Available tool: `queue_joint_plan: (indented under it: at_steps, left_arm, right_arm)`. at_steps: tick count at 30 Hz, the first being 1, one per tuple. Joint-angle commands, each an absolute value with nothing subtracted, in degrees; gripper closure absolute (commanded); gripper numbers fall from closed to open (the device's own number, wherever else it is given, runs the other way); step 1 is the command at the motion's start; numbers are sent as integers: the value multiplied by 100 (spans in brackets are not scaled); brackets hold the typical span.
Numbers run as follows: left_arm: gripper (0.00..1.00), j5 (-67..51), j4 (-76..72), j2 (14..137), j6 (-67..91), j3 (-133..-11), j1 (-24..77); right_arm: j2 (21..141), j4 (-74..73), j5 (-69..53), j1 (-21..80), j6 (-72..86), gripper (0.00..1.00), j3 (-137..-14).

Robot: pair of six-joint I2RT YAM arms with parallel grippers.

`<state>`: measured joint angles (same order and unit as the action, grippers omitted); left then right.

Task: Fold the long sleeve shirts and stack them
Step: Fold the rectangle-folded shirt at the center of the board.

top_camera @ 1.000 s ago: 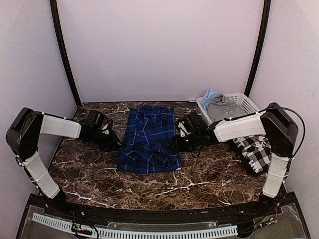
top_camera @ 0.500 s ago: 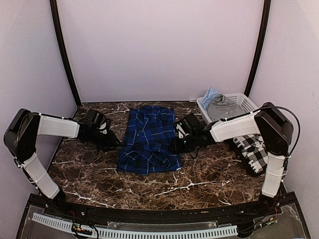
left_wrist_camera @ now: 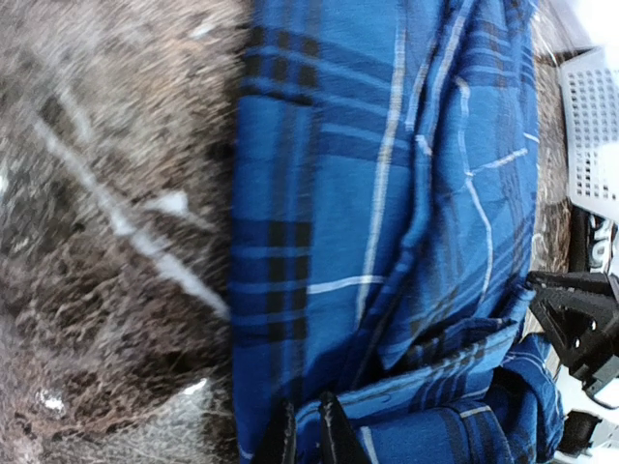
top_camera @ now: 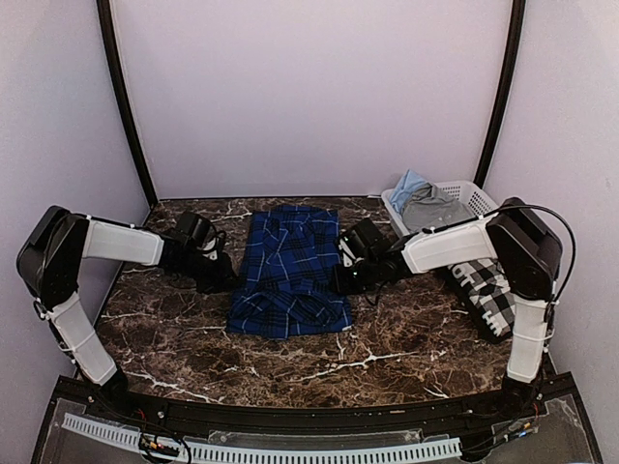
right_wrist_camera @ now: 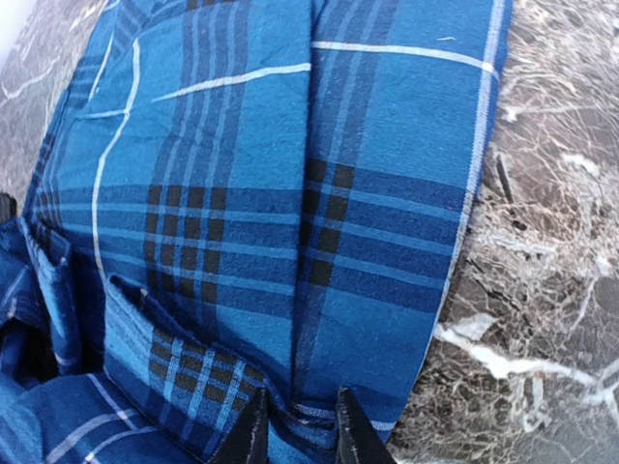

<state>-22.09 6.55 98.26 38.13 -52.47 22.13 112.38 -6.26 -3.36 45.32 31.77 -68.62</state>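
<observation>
The blue plaid shirt (top_camera: 290,271) lay only partly folded, and the black-and-white shirt (top_camera: 491,298) was already folded. My left gripper (left_wrist_camera: 308,425) and right gripper (right_wrist_camera: 300,414) were narrow, each pinching a side edge of the blue one.

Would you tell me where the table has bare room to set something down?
Free: the wide table strip between the blue plaid shirt and the near edge. Crowded: the right side, with black-and-white check shirt, white basket and right arm.
</observation>
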Motion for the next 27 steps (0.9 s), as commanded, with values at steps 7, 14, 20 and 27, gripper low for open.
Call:
queue_joint_plan:
  at_steps: [7,14,20,27]
  left_arm:
    - [100,-2326,664,9651,3476,-5575,2428]
    - [99,-1901,803,9458,3480,-5632,2443]
    - [79,-1288,1183,9396,3703,-5548,2407]
    - [65,-1282,1219,9376,3758,-5322,2372]
  right_arm:
    - [10871,-677,-32,4550,3175,100,-6803]
    - [10490,-644,285,4576,3335,100,-6439]
    - [10449,-539,297,4571,3408,100,-6294]
    - [10498,-502,240,4580,3427,100,-6294]
